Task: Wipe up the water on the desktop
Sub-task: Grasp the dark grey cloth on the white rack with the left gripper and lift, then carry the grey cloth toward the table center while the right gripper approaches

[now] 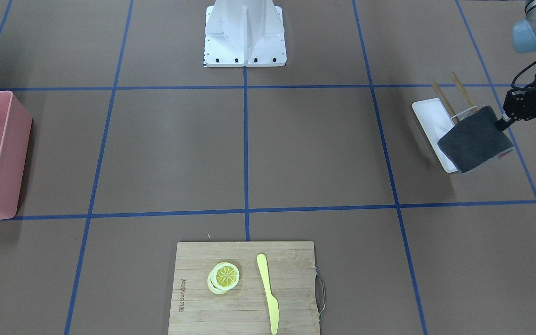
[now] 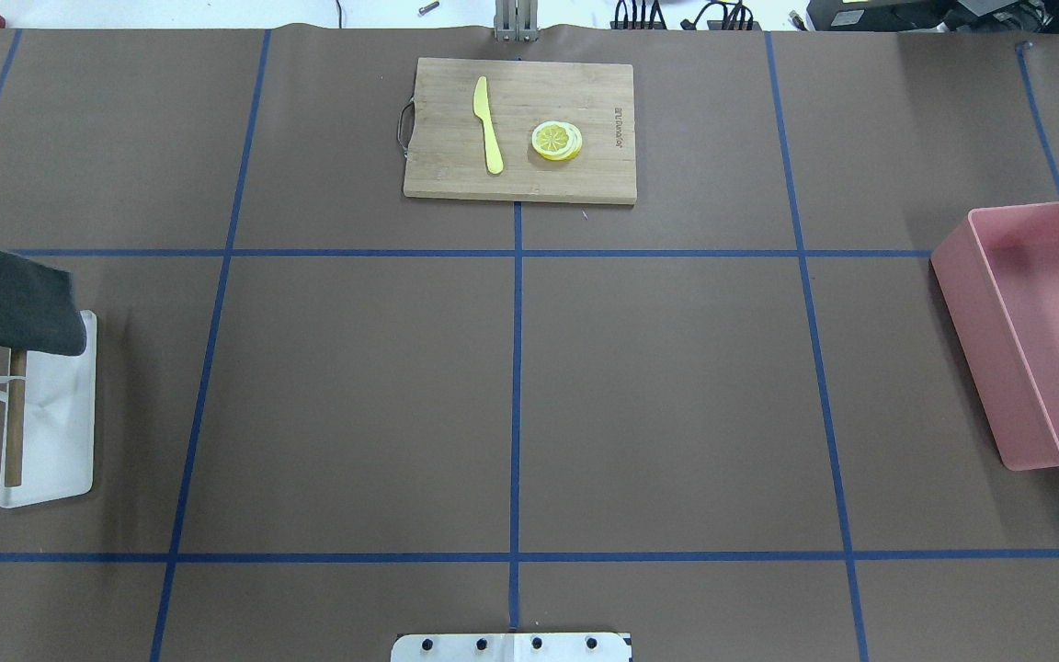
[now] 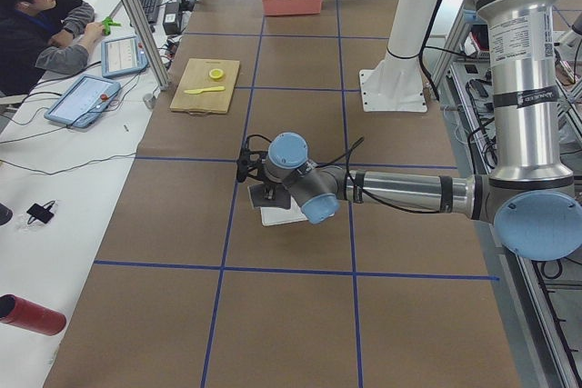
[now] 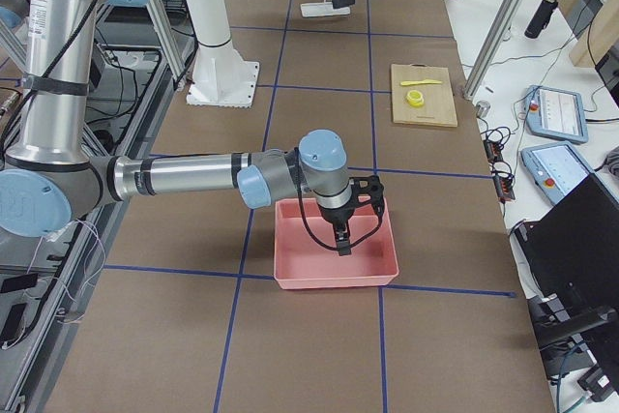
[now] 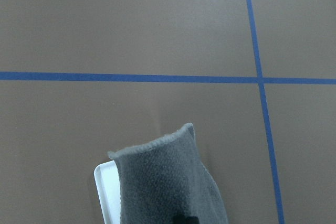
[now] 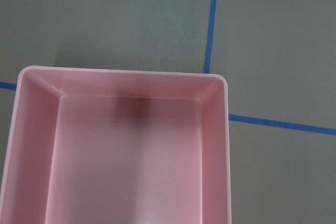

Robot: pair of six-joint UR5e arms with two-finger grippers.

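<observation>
exterior front-facing: left hand (image 1: 501, 124) pinches fuzzy grey cloth (image 1: 475, 139).

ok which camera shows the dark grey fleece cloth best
The exterior front-facing view: the whole dark grey fleece cloth shows, hanging from the left gripper over the white tray. Overhead cuts it at the frame edge; left wrist shows only one end; exterior right shows it tiny; exterior left mostly hides it.

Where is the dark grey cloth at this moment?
In the front-facing view, the dark grey cloth hangs from the left gripper at the far right, over the white rectangular tray.
</observation>
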